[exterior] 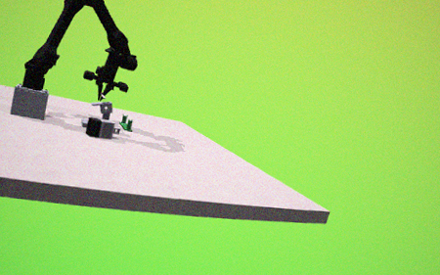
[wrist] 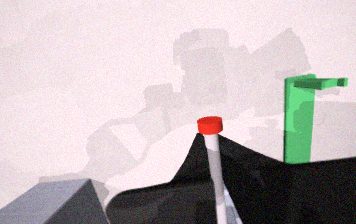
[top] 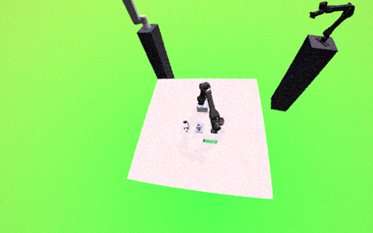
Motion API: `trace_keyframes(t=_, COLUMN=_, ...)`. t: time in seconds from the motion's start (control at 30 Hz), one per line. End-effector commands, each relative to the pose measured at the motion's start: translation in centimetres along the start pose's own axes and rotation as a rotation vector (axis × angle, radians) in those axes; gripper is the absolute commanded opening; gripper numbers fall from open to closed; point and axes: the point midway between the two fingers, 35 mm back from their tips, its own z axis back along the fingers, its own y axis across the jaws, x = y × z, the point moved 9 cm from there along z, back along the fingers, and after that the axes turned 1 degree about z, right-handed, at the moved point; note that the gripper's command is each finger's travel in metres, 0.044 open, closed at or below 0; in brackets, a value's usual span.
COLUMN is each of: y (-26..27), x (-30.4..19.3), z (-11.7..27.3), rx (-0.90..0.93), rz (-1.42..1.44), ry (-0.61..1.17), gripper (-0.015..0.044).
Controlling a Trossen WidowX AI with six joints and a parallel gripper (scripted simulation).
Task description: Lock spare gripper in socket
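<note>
The lock pin (wrist: 216, 170), white with a red head, stands roughly upright in the wrist view; its lower end is cut off by the frame. My gripper (wrist: 204, 136) (exterior: 100, 98) is shut on it below the head. In the top view the gripper is to the right of the grey mount (top: 199, 127) (exterior: 106, 109), and in the exterior view it is above the mount's level. The spare gripper (top: 186, 126) (exterior: 101, 128), a dark and grey block, lies on the table at the mount's other side. The socket's opening is too small to judge.
A green two-post holder (top: 210, 141) (exterior: 127, 126) (wrist: 298, 125) stands on the table beyond the mount from my base. A grey block (wrist: 55, 202) fills the wrist view's lower left corner. Two black pedestals (top: 155, 51) (top: 304, 72) with other arms stand outside the table.
</note>
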Motion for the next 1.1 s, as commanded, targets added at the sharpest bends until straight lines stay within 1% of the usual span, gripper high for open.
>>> trace_keyframes(t=0.0, y=0.0, x=0.0, z=0.0, rx=0.000, rz=0.000, ry=0.000, gripper=0.0012)
trace_keyframes(t=0.07, y=0.0, x=0.0, z=0.0, rx=0.000, rz=0.000, ry=0.000, gripper=0.0000)
trace_keyframes(t=0.23, y=-0.2, x=0.1, z=0.1, rx=0.000, rz=0.000, ry=0.000, gripper=0.0000)
trace_keyframes(t=1.07, y=-6.8, x=3.5, z=1.3, rx=-0.007, rz=0.015, ry=-0.014, gripper=0.0000)
